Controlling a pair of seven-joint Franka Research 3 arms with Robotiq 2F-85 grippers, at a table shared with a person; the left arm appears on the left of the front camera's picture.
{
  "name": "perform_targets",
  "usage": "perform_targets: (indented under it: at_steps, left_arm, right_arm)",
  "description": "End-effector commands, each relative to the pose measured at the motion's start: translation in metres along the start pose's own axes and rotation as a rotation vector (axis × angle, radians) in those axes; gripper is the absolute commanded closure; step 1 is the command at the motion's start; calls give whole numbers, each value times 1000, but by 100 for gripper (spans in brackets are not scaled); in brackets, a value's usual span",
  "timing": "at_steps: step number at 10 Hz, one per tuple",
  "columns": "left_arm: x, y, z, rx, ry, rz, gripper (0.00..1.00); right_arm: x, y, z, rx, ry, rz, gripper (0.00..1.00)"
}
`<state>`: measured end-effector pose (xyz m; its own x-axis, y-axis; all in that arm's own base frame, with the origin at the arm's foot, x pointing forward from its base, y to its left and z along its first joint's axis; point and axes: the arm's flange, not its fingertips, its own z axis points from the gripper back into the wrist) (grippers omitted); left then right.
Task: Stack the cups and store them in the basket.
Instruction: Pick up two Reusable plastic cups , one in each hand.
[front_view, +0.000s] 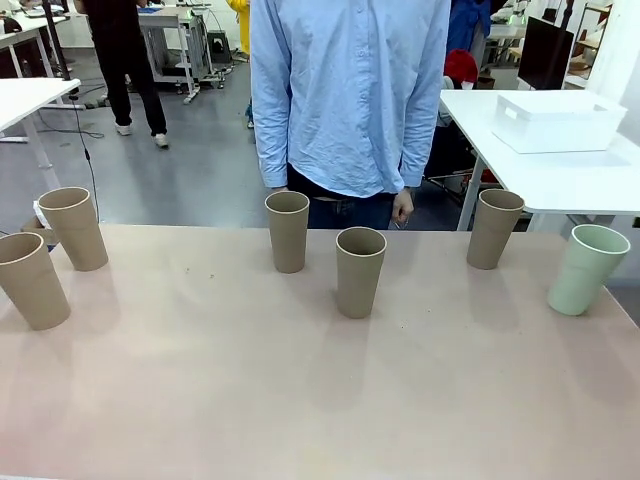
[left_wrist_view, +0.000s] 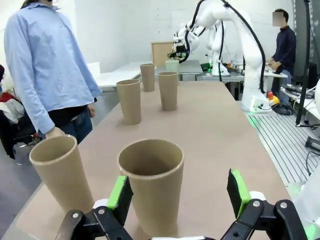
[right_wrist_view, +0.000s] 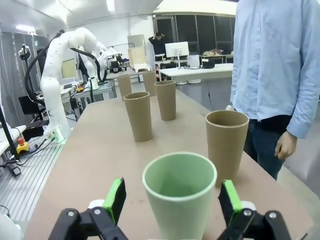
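Observation:
Six cups stand upright and apart on the tan table: tan ones at the far left (front_view: 72, 228), the near left (front_view: 30, 280), the middle back (front_view: 287, 231), the middle (front_view: 360, 271) and the right (front_view: 495, 228), and a mint-green cup (front_view: 588, 268) at the far right. My left gripper (left_wrist_view: 178, 189) is open short of the near-left tan cup (left_wrist_view: 150, 192), its right pad (left_wrist_view: 237, 192) well clear of the cup. Open too, my right gripper (right_wrist_view: 172, 197) faces the mint cup (right_wrist_view: 180, 200) but has not reached it. The white basket (front_view: 556, 120) sits on a separate white table behind the right side.
A person in a light blue shirt (front_view: 348, 90) stands at the far edge, hands hanging down. A second tan cup (left_wrist_view: 57, 172) stands close beside my left gripper. Another tan cup (right_wrist_view: 226, 142) is just beyond the mint one. The table's near half is bare.

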<state>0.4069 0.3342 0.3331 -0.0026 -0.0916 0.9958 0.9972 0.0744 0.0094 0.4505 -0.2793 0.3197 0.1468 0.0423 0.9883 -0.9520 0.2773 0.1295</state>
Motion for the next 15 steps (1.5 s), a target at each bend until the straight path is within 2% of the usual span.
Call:
perform_targets:
  at_steps: [1,4,7,9,13,15]
  left_arm:
    - [-13,12,21,-13,-66,0,0]
    - [-55,32,18,-9,-121,-7,0]
    - [-72,42,11,-57,-148,0,0]
    - [-78,45,-3,-98,-138,25,0]
    - [-87,53,-27,-73,-55,28,0]
    - [-89,53,-35,-71,-72,17,0]
  right_arm:
    - [-22,-6,6,5,-71,86,0]
    - [-48,-7,-5,18,-65,142,0]
    - [-59,-9,-9,5,-49,140,0]
    - [-63,-14,-12,-35,-41,135,0]
    - [-71,-23,-18,-60,4,161,0]
    - [-74,-24,-24,-76,40,178,0]
